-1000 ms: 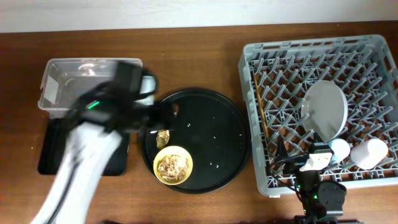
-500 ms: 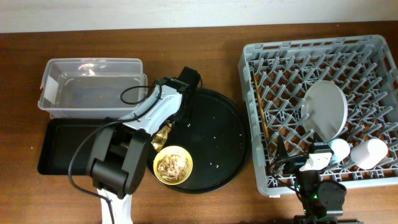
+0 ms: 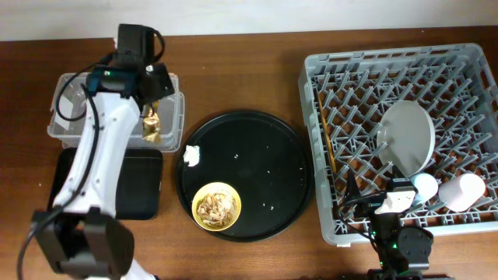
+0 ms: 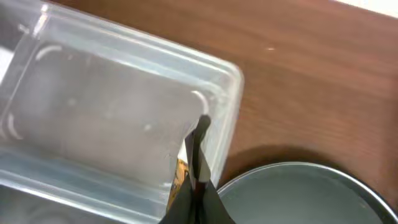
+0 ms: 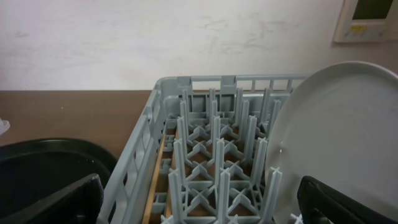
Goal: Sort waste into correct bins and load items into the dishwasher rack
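Observation:
My left gripper is shut on the gold-brown twisted wrapper above the right end of the clear plastic box. In the left wrist view the fingers are pressed together, with the wrapper showing beside them over the box. A white tissue piece and a yellow bowl of brown food scraps sit on the round black tray. The grey dishwasher rack holds the pale plate, two small cups and the chopsticks. My right gripper stands open and empty at the rack's front.
The shallow black rectangular tray lies in front of the clear box, partly under my left arm. In the right wrist view the plate stands upright among the rack pegs. The round tray's rim lies just right of the box.
My left gripper shut on the wrapper on the round tray and carried it up and left to above the clear box. The right arm has not moved.

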Robot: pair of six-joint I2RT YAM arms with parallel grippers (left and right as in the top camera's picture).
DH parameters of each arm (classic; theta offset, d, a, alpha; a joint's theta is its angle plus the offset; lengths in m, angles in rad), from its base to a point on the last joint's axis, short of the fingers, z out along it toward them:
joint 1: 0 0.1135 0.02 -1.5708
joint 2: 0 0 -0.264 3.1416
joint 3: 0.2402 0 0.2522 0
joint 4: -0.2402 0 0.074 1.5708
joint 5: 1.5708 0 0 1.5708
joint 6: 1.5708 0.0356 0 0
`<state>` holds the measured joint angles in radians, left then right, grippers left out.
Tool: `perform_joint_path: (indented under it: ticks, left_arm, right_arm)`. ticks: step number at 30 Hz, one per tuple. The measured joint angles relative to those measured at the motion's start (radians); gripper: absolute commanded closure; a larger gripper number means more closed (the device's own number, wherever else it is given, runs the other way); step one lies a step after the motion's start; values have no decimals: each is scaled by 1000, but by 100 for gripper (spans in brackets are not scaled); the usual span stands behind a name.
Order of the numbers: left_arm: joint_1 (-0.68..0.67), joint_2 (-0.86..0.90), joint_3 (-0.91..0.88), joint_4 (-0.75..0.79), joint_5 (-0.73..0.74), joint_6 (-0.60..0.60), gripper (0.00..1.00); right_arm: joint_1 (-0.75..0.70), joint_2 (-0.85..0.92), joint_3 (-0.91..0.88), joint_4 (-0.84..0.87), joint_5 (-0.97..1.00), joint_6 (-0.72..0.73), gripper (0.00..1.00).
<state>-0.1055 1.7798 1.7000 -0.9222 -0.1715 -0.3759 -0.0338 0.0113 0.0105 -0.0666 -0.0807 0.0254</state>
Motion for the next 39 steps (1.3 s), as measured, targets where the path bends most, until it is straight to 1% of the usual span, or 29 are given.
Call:
perform_joint_path:
  ticks: [1,2,4,6,7,8,9,10,11,14,16,17,19,20,21,22,24,25,27,28,29,30,31,32,33,35,37,38,39]
  left_arm:
    - [38,64,0,67,0,-32,19]
    - [74,119,-2,98,11,-46,17]
    - [135,142,11,62,87,-56,18]
    - [142,106,39,-23,132,-41,23]
    - [124,51,41,-99,148,-24,23]
    - [106,21,52,-136,151,-6,32]
    - [57,-11,60,-227,155,19,34]
    - [-7,-19,56,-277,161,37,36]
    - [-55,-19,36,-273,165,45,36]
    - [-187,-19,-180,-177,41,-6,35]
    - [-217,-11,-402,55,-33,-43,35]
    - [-217,-10,-505,222,-51,-44,36]
    - [-216,-5,-634,373,-67,-31,51]
    - [-216,-5,-663,389,-69,-25,64]
    - [-216,-5,-666,393,-65,-21,85]
    - [-216,-5,-666,394,-51,-18,98]
    - [-216,-6,-656,361,-6,-14,100]
    - [-216,-16,-616,280,19,-14,99]
    - [-216,-86,-435,91,37,-13,100]
    - [-199,-163,-304,66,18,-13,100]
    - [-173,-208,-258,83,-6,-13,98]
    - [-114,-233,-236,128,-32,-13,86]
    - [-65,-221,-233,153,-43,-13,59]
    - [3,-156,-233,183,-60,-11,0]
    - [29,-88,-236,215,-53,9,0]
    - [48,-25,-233,188,0,51,0]
    - [39,-35,-155,40,33,71,9]
    - [30,-50,-124,-21,39,76,15]
    - [7,-91,-85,-120,63,79,26]
  right_arm:
    - [0,1,0,0,0,0,2]
    - [0,0,0,0,0,0,2]
    - [0,0,0,0,0,0,2]
    - [0,1,0,0,0,0,2]
    - [0,1,0,0,0,0,2]
    - [0,1,0,0,0,0,2]
    - [0,1,0,0,0,1,2]
    - [0,1,0,0,0,0,2]
    - [0,1,0,0,0,0,2]
    - [0,1,0,0,0,0,1]
    - [0,2,0,0,0,0,2]
    - [0,0,0,0,0,0,2]
    - [0,2,0,0,0,0,2]
    - [0,2,0,0,0,0,2]
    - [0,2,0,0,0,0,2]
    - [0,2,0,0,0,0,2]
    - [0,2,0,0,0,0,2]
    - [0,2,0,0,0,0,2]
    - [0,1,0,0,0,0,2]
    - [0,1,0,0,0,1,2]
    - [0,1,0,0,0,1,2]
    - [0,1,0,0,0,0,2]
    - [0,2,0,0,0,0,2]
    - [0,1,0,0,0,0,2]
    - [0,1,0,0,0,0,2]
    - [0,1,0,0,0,0,2]
    - [0,1,0,0,0,0,2]
    - [0,1,0,0,0,0,1]
    - [0,1,0,0,0,0,2]
